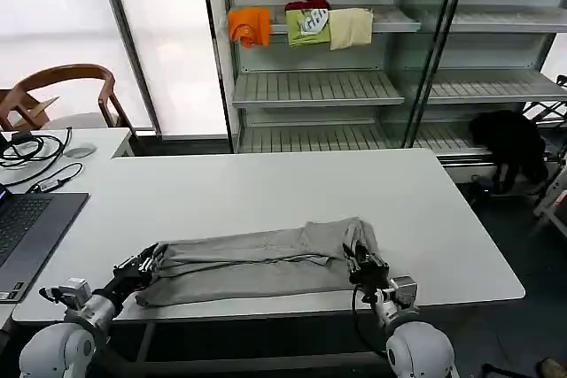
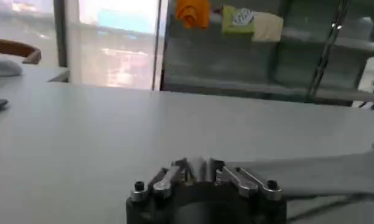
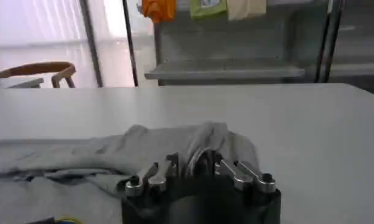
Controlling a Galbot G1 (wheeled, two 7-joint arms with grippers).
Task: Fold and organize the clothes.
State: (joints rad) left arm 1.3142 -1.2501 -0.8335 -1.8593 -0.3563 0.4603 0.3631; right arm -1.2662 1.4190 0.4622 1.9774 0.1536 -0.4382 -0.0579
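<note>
The grey T-shirt (image 1: pixel 257 265) lies in a long band across the near edge of the tabletop (image 1: pixel 266 188), so the fold looks about halfway, and the next move likely calls for lifting both ends together and carrying one over the other. The left gripper (image 1: pixel 142 265) is low at the band's left end and the right gripper (image 1: pixel 361 265) at its right end. Both arms reach forward from the near edge, fingers clenched on cloth.

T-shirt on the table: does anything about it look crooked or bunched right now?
Yes. The grey T-shirt lies as a long band along the table's near edge, but its end by the right hand is humped up in wrinkles. The left hand sits at the flatter opposite end.
</note>
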